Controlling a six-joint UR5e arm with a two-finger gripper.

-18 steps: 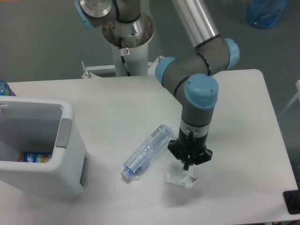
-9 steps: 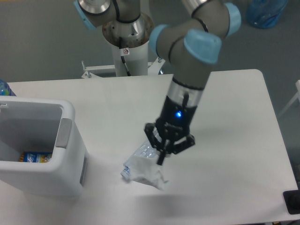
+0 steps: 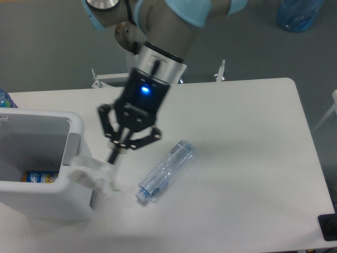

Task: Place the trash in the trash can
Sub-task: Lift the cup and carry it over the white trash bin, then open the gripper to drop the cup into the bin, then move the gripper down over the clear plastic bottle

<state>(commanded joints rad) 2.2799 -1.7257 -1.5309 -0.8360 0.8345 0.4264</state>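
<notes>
Two pieces of trash are in play, and only one is off the table. Starting at the left, the trash can (image 3: 52,203) stands at the near left of the table (image 3: 253,158), its open mouth facing up and something blue and orange lying at the bottom. Its right wall carries a grey handle plate (image 3: 72,149).

Just beside that wall, at rim height, hangs the crumpled wrapper (image 3: 93,175). It dangles from the tip of the tool (image 3: 113,156), whose fingers are pinched together on it. The wrapper looks to be outside the can, overlapping the right rim and the outer wall, not yet over the opening. It trails down and to the left of the tool, so the can's mouth lies to the left and slightly far of where the wrapper hangs now.

That is the relation the coming move depends on: I judge the tool needs to carry on leftward until the whole wrapper is past the rim and above the opening before letting go. Released where it is, the light wrapper could well slide down the outer wall onto the table.

Further right, the crushed bottle (image 3: 167,169) lies flat on the table, well apart from the can. Its long axis runs diagonally, with the cap end near and left, the base far and right. It is untouched and still to be picked up, so the task is roughly half done at best.
</notes>
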